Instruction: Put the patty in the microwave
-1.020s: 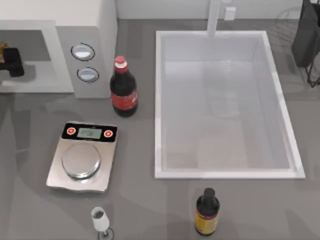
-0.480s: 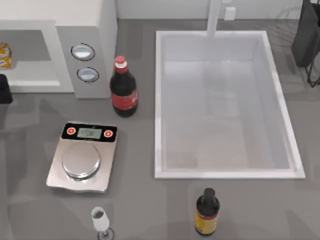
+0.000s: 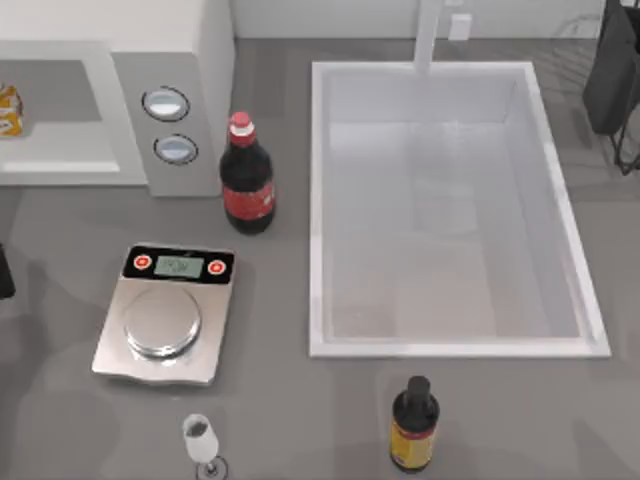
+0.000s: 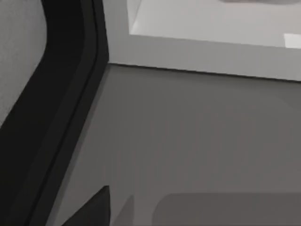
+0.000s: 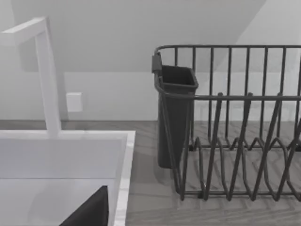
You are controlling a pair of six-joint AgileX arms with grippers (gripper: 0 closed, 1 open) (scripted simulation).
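The white microwave point(image 3: 190, 50) stands at the back left, its pale grey cavity open to the front. The patty point(image 3: 8, 108), a small orange-tan lump, lies inside the cavity at the top view's left edge, with nothing touching it. A dark tip of my left gripper point(image 3: 3, 272) shows at that same edge, well in front of the microwave and level with the scale. The left wrist view looks along the grey tabletop to the microwave's white front lip point(image 4: 211, 52). My right arm point(image 3: 612, 70) is parked outside the top view.
A red-labelled cola bottle point(image 3: 246, 180) stands right of the microwave's button panel. A steel scale point(image 3: 165, 315), a small white glass point(image 3: 201, 440) and a yellow-labelled dark bottle point(image 3: 414, 430) sit in front. The sink point(image 3: 455, 348) occupies the middle right; a dish rack point(image 5: 235, 141) stands beyond it.
My left gripper has drawn back out of the microwave cavity and toward the table's front along the left edge. The patty has stayed inside the cavity.
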